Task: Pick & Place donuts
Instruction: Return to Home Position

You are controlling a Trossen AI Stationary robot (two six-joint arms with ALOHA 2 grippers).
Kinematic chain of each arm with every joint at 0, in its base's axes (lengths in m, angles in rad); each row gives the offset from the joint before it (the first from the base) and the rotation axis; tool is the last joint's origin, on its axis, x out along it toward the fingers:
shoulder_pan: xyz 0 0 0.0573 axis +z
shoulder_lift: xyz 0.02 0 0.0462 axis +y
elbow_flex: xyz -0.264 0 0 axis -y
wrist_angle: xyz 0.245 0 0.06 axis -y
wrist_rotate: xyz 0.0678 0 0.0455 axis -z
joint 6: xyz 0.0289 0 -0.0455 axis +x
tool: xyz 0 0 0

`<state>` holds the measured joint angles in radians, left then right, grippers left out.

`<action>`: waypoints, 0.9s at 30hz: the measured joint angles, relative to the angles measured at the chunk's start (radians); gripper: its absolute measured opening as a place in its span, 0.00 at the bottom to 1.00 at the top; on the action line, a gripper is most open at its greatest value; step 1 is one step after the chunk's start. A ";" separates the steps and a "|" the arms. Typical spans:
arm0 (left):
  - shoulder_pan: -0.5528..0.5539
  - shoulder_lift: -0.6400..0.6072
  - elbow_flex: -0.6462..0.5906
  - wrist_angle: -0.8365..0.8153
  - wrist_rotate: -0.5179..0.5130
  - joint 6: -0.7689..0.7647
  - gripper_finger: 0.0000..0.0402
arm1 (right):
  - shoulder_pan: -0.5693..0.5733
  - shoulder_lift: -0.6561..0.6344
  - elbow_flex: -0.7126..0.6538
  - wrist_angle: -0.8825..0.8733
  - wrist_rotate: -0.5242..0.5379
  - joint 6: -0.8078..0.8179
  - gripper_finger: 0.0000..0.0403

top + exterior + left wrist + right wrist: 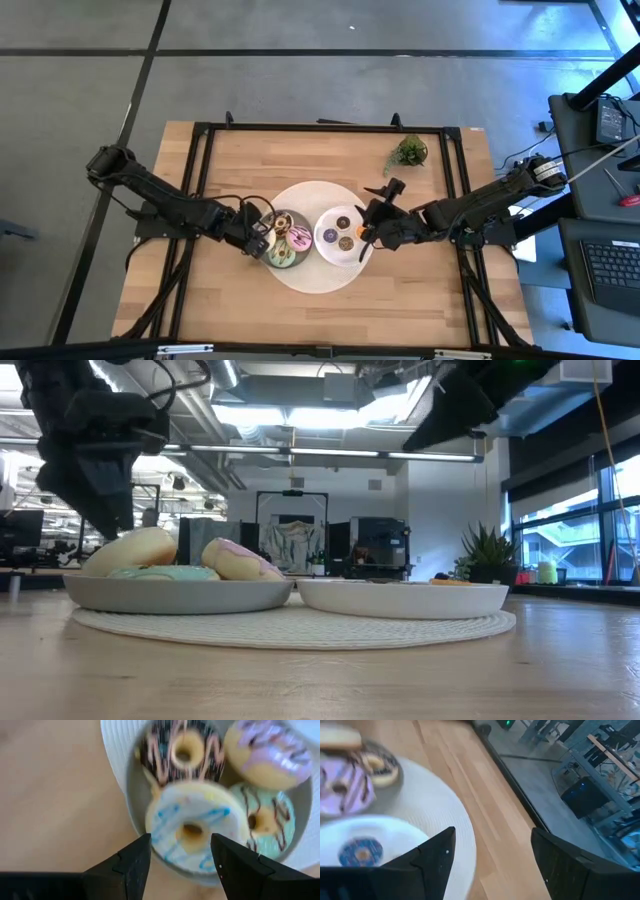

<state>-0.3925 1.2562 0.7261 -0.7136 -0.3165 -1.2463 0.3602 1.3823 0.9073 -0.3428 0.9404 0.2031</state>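
Table (300, 155): wooden top with a black frame along its edges. The far strip is bare except for a small plant (408, 152) near the far right corner. The near strip is bare to the front edge. The left arm (160, 195) crosses the left flank and the right arm (480, 205) crosses the right flank.

Mat (315, 195): round, white, woven. It lies mid-table, well inside every edge.

Left gripper (180, 845): raised over the outer edge of the grey plate (180, 596), fingers apart, nothing held.
Right gripper (492, 835): raised over the outer edge of the white plate (400, 600), fingers apart, nothing between them.

Plates: side by side on the mat, grey on the left-arm side and white on the right-arm side. The rims are just beside each other; contact cannot be told.

Grey plate load, packed close:
- chocolate donut (182, 751)
- pink donut (267, 757)
- cream donut (192, 827), blue drizzle, nearest the left gripper
- green donut (265, 820)

In the low view the cream and pink ones sit tilted, standing above the rim.

White plate load, lying low:
- purple mini (361, 851)
- brown mini (343, 222)
- second brown mini (347, 243)
- orange mini (450, 581), only a sliver showing over the rim in the low view
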 joint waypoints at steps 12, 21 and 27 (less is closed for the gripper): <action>-0.040 -0.059 0.000 0.045 -0.149 0.085 0.49 | 0.042 -0.015 -0.131 -0.271 -0.049 0.424 0.65; 0.051 -0.055 0.000 0.339 -0.096 0.533 0.49 | -0.001 -0.092 -0.256 0.215 -0.533 0.118 0.65; 0.102 -0.055 0.000 0.651 0.108 0.899 0.49 | -0.043 -0.152 -0.303 0.455 -0.661 -0.123 0.65</action>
<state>-0.2902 1.2015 0.7261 -0.0622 -0.2083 -0.3474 0.3168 1.2307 0.6043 0.1121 0.2790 0.0806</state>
